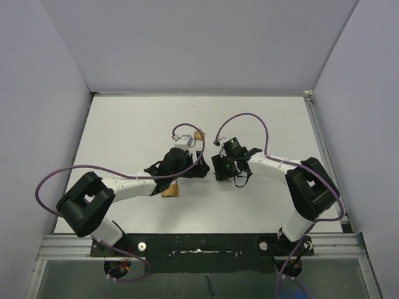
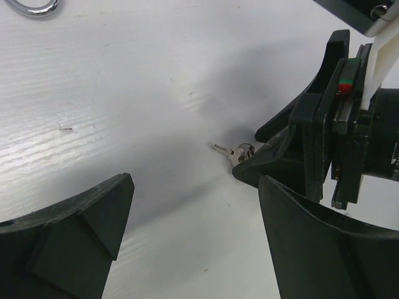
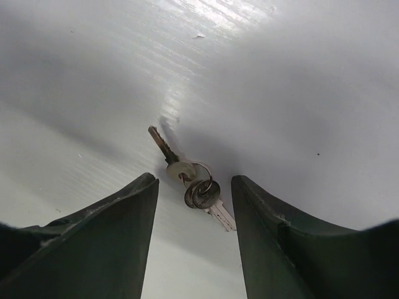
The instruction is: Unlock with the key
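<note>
A small bunch of keys on a ring lies flat on the white table. My right gripper is open and low over the table, one finger on each side of the keys, not touching them. In the left wrist view the keys poke out by a right fingertip. My left gripper is open and empty, facing the right gripper a short way off. A brass padlock lies just beyond the left gripper; only its shackle shows in the left wrist view.
A second brass padlock lies beside the left forearm. White walls enclose the table on the left, right and far sides.
</note>
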`<state>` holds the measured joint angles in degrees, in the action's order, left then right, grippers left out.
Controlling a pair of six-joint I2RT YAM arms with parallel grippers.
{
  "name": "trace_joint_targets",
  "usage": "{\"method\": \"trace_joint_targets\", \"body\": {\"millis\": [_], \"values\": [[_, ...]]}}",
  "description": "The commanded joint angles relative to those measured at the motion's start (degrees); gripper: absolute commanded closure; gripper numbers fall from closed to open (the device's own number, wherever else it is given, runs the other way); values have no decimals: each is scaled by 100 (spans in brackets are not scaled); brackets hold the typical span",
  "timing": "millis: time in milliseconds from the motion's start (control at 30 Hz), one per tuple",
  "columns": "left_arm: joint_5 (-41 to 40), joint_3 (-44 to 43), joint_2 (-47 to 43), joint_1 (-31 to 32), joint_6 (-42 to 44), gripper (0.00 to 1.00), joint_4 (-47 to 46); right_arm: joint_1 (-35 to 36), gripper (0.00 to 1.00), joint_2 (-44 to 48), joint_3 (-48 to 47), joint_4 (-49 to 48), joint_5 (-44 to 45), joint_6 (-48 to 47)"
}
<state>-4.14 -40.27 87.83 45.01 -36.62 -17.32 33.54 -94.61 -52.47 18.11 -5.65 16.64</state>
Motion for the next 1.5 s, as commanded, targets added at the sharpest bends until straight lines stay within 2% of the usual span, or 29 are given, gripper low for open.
{"method": "trace_joint_targets", "body": {"millis": [0,467,767,867,1467], "values": [[-193,24,-335,-20,85,19,-70,148,48,-128,-299,-44,290,-132],[-437,284,-781,-158,58,19,124,459,50,-509,-580,-156,658,-546],[-469,445,-1048,-303,58,19,219,545,58,-541,-472,-235,732,-559],[-460,457,-1044,-319,56,19,212,602,62,-533,-443,-273,703,-619],[-424,490,-1071,-426,64,19,236,812,62,-246,-242,-473,114,-699]]}}
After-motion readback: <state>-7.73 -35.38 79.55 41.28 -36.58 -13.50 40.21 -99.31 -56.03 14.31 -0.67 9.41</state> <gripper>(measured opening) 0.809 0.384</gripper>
